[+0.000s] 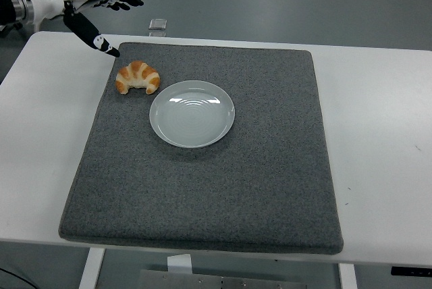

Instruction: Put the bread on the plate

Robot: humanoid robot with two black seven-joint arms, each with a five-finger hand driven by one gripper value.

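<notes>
The left hand (pixel 88 7) hovered with fingers spread apart, above and beyond the golden crescent-shaped croissant (pixel 138 77), which lay beside the round white plate (pixel 192 113).

Golden croissant (pixel 138 77) lies just beside the empty white plate (pixel 192 113).

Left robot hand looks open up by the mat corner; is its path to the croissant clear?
Probably yes. The left robot hand is open, up-left of the croissant, with only bare mat between them. The plate sits on the far side, out of the way.
</notes>
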